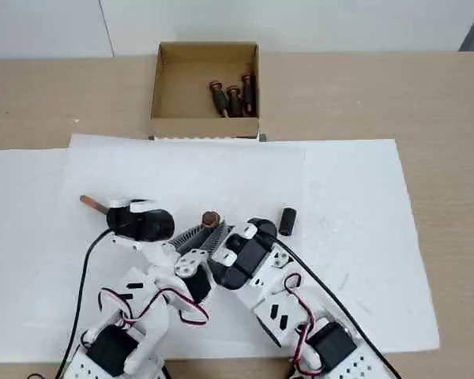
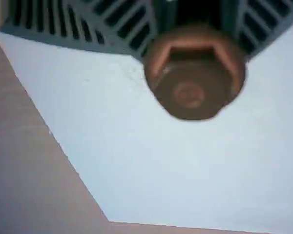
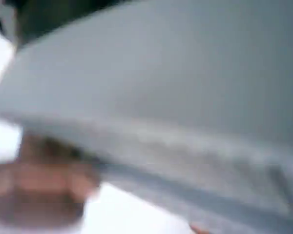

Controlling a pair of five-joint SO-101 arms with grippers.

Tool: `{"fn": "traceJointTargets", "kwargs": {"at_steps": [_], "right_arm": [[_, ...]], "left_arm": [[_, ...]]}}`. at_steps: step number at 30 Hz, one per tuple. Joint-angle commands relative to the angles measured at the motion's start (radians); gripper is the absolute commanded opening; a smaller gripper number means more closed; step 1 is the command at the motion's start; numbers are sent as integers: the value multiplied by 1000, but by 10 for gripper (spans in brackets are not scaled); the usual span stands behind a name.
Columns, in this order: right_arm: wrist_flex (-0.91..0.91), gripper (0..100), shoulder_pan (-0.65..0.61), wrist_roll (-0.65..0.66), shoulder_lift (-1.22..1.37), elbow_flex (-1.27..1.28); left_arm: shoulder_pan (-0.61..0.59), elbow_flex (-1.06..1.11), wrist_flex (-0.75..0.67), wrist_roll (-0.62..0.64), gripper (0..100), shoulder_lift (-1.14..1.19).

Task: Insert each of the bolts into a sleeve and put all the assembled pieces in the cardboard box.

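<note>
A brown bolt (image 1: 211,219) stands head-up at the centre of the paper, where the two arms meet. My left gripper (image 1: 203,233) is shut on it. The left wrist view shows its hex head (image 2: 193,73) between ribbed grey fingers (image 2: 88,29). My right gripper (image 1: 221,233) sits right against the same bolt, which appears as a brown blur (image 3: 39,190) in the right wrist view. A black sleeve (image 1: 287,221) lies free just right of the right arm. Another bolt (image 1: 93,204) lies on the paper to the left, partly hidden by the left arm.
The cardboard box (image 1: 166,87) stands at the back centre with three assembled pieces (image 1: 233,96) in its right half. White paper (image 1: 340,181) covers the work area on the wooden table (image 1: 442,103).
</note>
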Motion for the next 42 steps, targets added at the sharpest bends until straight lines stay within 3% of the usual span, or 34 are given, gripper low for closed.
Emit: {"fn": "traceJointTargets", "kwargs": {"at_steps": [1, 17, 24, 27, 36, 42], "right_arm": [[-28, 2, 8, 5, -18, 11], [-27, 2, 10, 3, -18, 11], [-27, 2, 44, 2, -18, 11], [-27, 2, 102, 0, -18, 11], [53, 2, 254, -117, -18, -3], [170, 2, 346, -196, -16, -138]], "left_arm": [[26, -15, 28, -71, 192, -3], [-121, -117, 35, -351, 196, 0], [-129, -202, 109, -370, 148, 0], [-183, -225, 103, -373, 6, 0], [-448, -124, 103, -628, 6, -2], [-531, -8, 110, -637, 6, -2]]}}
